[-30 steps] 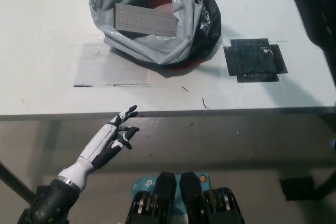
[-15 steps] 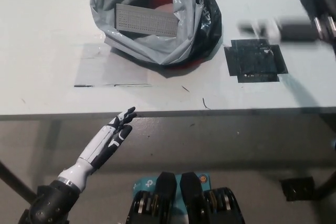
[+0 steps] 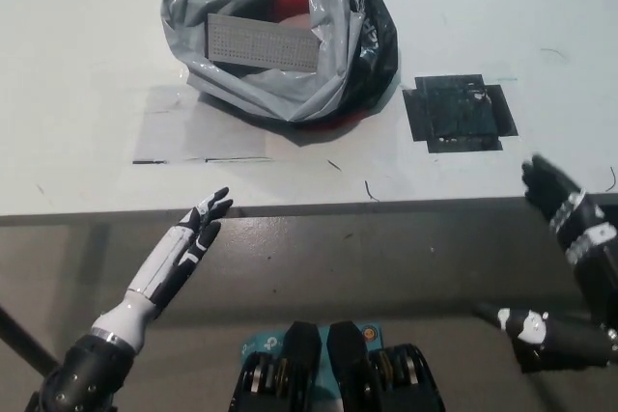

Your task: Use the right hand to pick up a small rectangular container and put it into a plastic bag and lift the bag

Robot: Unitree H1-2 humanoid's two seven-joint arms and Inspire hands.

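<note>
In the head view, the white left hand (image 3: 193, 235) is stretched out flat below the front edge of the white table (image 3: 77, 65). Its fingers are straight and open, pointing up and to the right toward the table edge, and they hold nothing. The forearm goes down to the lower left corner.

The black right hand (image 3: 560, 205) is at the right side, at the table's front edge, with the arm coming from the bottom right. The hand is seen from the back and partly blurred, so I cannot tell if its fingers are apart or closed. It is well apart from the bag.

The grey plastic bag (image 3: 280, 36) stands open on the far part of the table. Inside it lies a small rectangular container (image 3: 263, 43), grey with a dotted face, tilted against the bag's wall. Something red shows deeper in the bag. A black square patch (image 3: 458, 112) lies on the table to the right of the bag.
</note>
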